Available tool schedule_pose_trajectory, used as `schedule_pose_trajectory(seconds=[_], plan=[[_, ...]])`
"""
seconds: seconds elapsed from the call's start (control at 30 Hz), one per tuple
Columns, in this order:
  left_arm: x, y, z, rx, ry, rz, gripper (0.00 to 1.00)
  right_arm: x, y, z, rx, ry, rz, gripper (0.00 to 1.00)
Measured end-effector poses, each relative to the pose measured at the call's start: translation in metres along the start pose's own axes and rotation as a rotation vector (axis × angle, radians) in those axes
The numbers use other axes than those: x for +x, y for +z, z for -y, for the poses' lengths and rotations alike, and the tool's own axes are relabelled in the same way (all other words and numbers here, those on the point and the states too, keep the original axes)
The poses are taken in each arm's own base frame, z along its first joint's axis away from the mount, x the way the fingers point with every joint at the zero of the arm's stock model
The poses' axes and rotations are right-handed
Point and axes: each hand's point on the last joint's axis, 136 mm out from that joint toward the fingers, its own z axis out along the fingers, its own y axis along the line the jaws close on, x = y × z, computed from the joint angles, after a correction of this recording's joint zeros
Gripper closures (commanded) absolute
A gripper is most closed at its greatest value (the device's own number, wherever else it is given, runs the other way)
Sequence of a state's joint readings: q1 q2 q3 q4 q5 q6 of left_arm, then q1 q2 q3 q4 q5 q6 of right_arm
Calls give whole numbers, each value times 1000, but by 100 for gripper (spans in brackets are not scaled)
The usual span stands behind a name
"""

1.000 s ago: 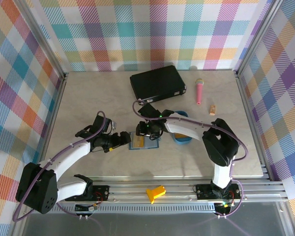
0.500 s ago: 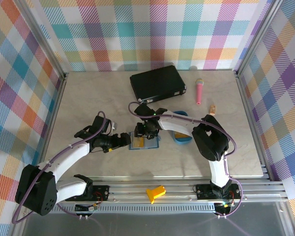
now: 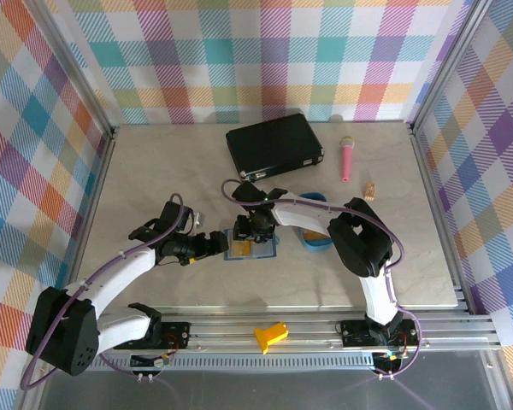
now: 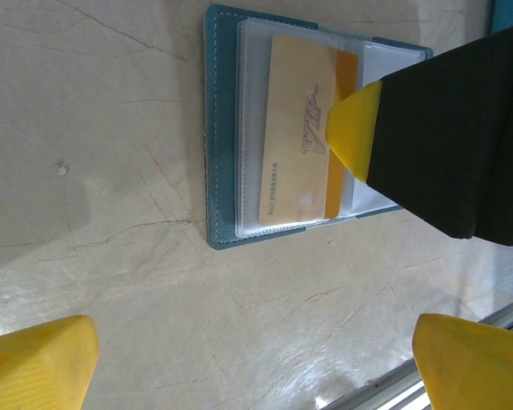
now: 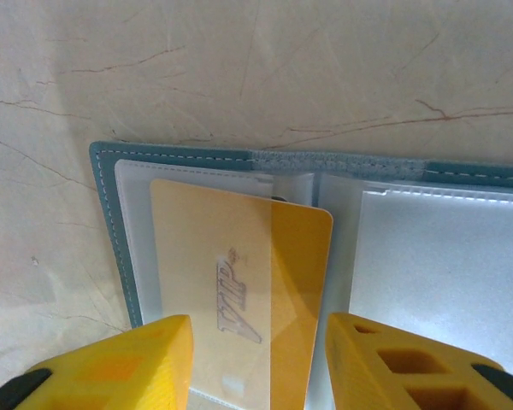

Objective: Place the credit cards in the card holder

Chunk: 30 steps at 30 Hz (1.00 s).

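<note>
The card holder (image 3: 272, 250) lies open and flat near the middle of the tabletop (image 3: 154, 171), clear pockets up. My right hand (image 5: 256, 342) is down over it, about half open, its fingers standing either side of the orange credit card (image 5: 231, 273). One finger is at the card's exposed long edge and the other is over the pocket film. I cannot tell whether I am pinching the card or only nudging it.

Most of the card is under the film of the first pocket (image 5: 130, 222); a brighter orange strip sticks out toward the fold. So this card is started but not seated, and I judge it needs pushing further until it sits square. The second pocket (image 5: 436, 256) has nothing in it.

My left hand (image 4: 256, 367) hovers low just beside the holder, spread wide with nothing between its fingers and not touching the holder.

Just right of the holder, under my right arm, sits a blue tray (image 3: 318, 245) with something orange in it. It may be more cards, but I cannot tell. By my reckoning the task is at its first card, with the rest to come
</note>
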State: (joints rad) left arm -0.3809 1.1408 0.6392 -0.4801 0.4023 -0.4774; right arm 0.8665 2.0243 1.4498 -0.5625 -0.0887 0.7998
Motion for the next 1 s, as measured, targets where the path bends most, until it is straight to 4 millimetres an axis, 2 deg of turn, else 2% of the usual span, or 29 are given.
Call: schedule_pose_trajectory(seconds=[0.2, 1.0], plan=[[0, 0, 0, 0, 0, 0, 6, 3, 6, 2, 4, 3, -17, 56], [0, 0, 2, 9, 1, -2, 5, 6, 6, -7, -32, -4, -43, 66]])
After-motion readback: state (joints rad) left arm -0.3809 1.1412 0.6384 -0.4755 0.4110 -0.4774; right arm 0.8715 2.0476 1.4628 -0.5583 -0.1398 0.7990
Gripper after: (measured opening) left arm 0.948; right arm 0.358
